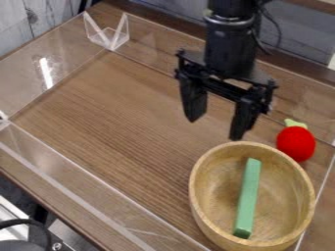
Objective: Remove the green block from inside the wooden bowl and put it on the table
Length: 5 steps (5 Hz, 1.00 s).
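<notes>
Brown wood-grain tabletop [112, 127] with darker streaks fills the camera view, edged by low clear plastic walls [59, 175]. Over its far right part hangs the black claw [213, 129], its two sides spread wide apart, with nothing held between them. Its right side reaches down close to the far rim of the wooden bowl [207, 201]; whether they touch, I cannot tell. The bowl, pale and round, sits at the near right corner of the tabletop. Inside it lies the green block [246, 199], long and thin, running from the near side of the bowl toward the far side, through the bowl's middle. By the tabletop's right edge, just beyond the bowl, is a red strawberry-like toy [296, 144] with a green top. Near the far left corner stands a small clear plastic piece [108, 31].
</notes>
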{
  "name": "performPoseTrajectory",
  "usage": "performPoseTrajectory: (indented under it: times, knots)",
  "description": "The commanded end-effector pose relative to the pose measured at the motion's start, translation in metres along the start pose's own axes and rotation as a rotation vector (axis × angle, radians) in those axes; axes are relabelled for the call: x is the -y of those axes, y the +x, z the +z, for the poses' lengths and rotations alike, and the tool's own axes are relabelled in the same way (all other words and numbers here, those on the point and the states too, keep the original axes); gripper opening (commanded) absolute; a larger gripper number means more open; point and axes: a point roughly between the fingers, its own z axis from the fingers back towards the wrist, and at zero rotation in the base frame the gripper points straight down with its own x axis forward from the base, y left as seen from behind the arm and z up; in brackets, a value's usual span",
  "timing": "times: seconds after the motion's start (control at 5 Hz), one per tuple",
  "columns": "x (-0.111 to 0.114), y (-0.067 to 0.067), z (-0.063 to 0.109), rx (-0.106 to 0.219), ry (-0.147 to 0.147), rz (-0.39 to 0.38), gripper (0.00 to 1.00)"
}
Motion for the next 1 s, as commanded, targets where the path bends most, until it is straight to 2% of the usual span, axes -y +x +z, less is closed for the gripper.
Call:
performPoseTrajectory:
  times: [0.0, 0.4, 0.8]
  knots:
    - [0.016, -0.003, 0.006, 0.055, -0.009, -0.012, 1.00]
    - [0.038, -0.006, -0.014, 0.072, 0.002, -0.017, 1.00]
    - [0.043, -0.001, -0.025, 0.081, -0.007, -0.008, 1.00]
